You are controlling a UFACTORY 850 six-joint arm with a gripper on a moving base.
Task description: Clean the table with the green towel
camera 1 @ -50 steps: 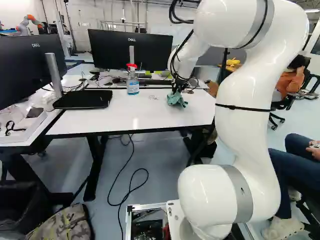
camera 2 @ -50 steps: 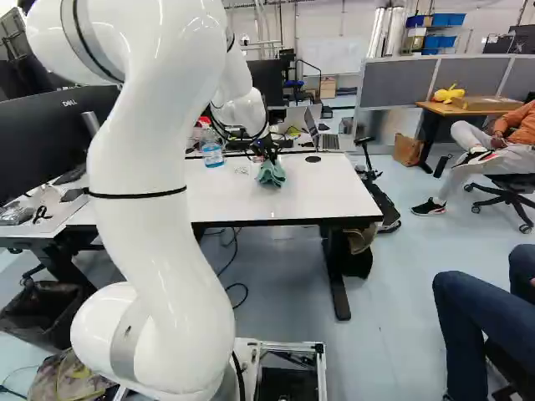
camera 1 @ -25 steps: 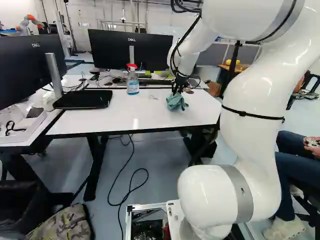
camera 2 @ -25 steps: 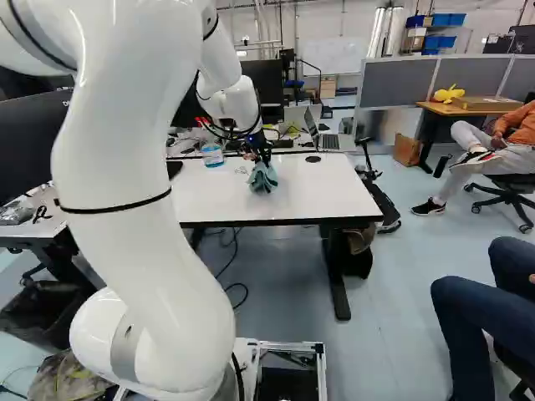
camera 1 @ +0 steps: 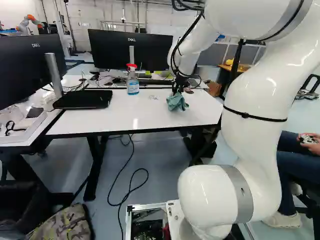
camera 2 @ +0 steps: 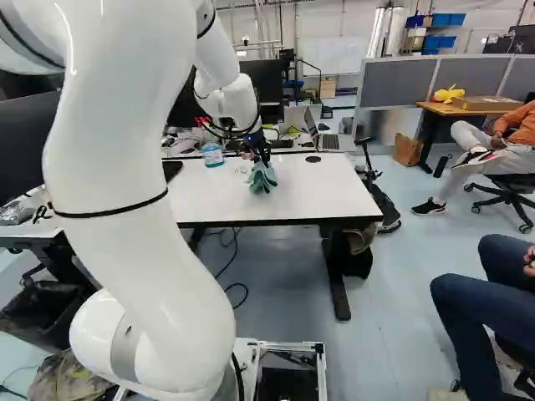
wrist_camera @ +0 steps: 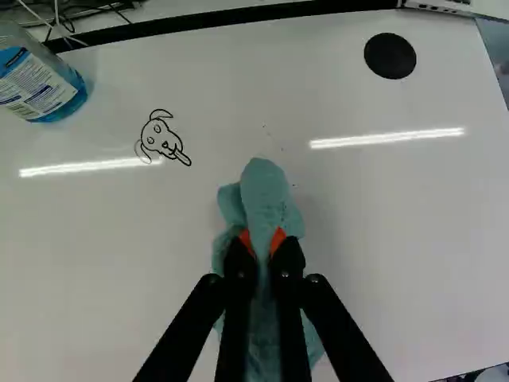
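Two fingers (wrist_camera: 288, 259) of the gripper (camera 1: 176, 91) are closed on the towel (wrist_camera: 266, 195), pinching a bunched fold between their orange pads, with loose cloth spreading to both sides. The towel is at the table (camera 1: 115, 117), right of the bottle (camera 1: 132, 83) and nearer the base than it; whether its underside presses on the top is hard to tell. The bottle stands upright, its red spray head on, with clear blue liquid inside. A dog doodle (wrist_camera: 161, 142) lies just beside the bottle, on the towel's side, and a black disc (wrist_camera: 390, 56) lies well to the bottle's right. On the floor, left of the bottle and nearer the base, stands a black bin (camera 2: 40, 316); its contents are too dark to make out.
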